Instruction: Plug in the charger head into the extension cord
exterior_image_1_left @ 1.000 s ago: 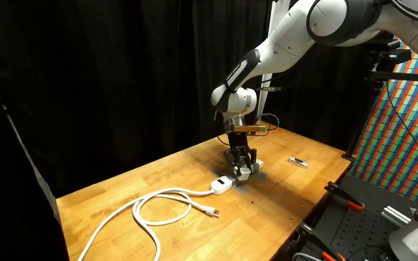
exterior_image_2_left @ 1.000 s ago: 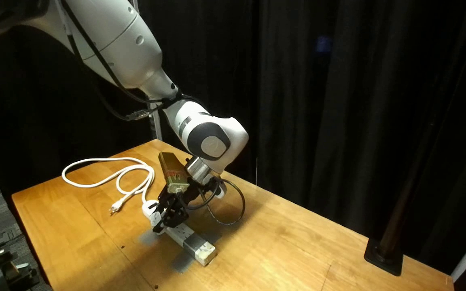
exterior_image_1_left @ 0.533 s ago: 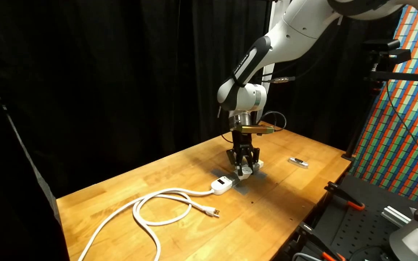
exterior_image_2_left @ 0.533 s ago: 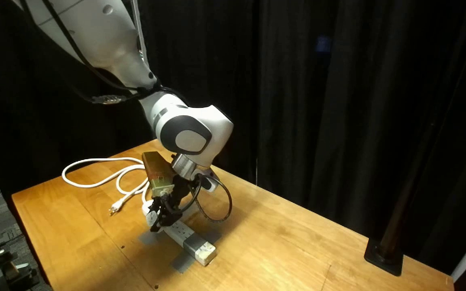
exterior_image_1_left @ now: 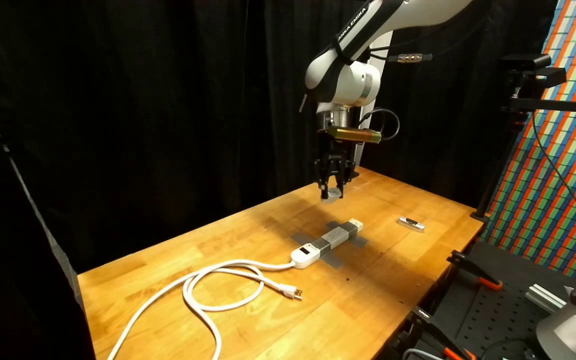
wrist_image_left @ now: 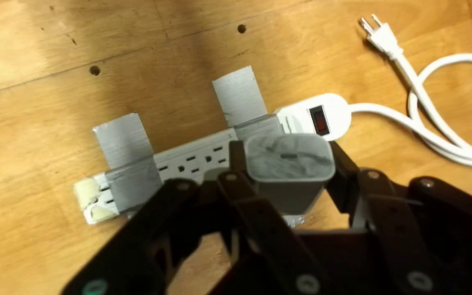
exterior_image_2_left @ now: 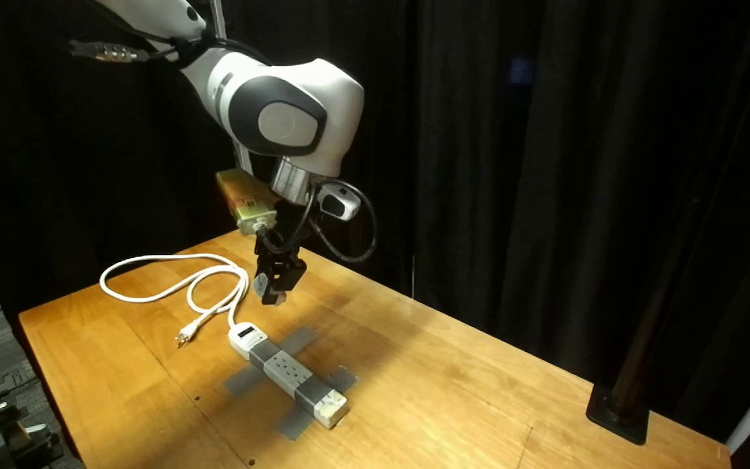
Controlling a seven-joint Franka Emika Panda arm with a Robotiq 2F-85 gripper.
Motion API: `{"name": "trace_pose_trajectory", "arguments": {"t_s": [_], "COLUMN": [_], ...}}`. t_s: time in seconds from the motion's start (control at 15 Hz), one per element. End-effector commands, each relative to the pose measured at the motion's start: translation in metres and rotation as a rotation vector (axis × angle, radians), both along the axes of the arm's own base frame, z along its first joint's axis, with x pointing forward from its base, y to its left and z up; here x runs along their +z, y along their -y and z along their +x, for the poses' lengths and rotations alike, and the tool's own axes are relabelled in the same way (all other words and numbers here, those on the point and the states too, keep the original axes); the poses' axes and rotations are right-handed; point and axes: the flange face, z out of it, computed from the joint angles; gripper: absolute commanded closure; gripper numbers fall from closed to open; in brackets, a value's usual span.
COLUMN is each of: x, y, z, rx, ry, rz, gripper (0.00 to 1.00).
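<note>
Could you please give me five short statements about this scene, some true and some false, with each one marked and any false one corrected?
1. The gripper holds the charger head. True.
2. The extension cord is crossed by grey tape that reaches onto the wooden table. True.
3. The charger head is plugged into the extension cord. False: it is in the air, apart from the extension cord.
4. The rocker switch sits at the end of the extension cord where the cable enters. True.
5. The cable lies in one straight line. False: it is looped, and its plug rests on the wooden table.
</note>
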Motion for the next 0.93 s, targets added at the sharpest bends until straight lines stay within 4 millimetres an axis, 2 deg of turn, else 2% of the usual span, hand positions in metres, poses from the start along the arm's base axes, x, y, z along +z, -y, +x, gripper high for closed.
{"name": "trace_pose_trajectory", "arguments": {"t_s": [0.0,0.33,0.53,0.67,0.87], "x": [0.003,-0.043,-0.065,-0.068,-0.063], "y": [0.007,0.017,0.015,0.014,0.028], "z": [0.011,0.015,0.015,0.017,0.028], "rx": [-0.165,-0.358,-0.444,-0.483,-0.576], "ry": [0.005,-0.138,-0.301,-0.407,-0.441], "rz": [-0.112,-0.274,-0.281,-0.213,-0.061], "gripper": [0.77,0.77,0.77,0.77,0.77]}}
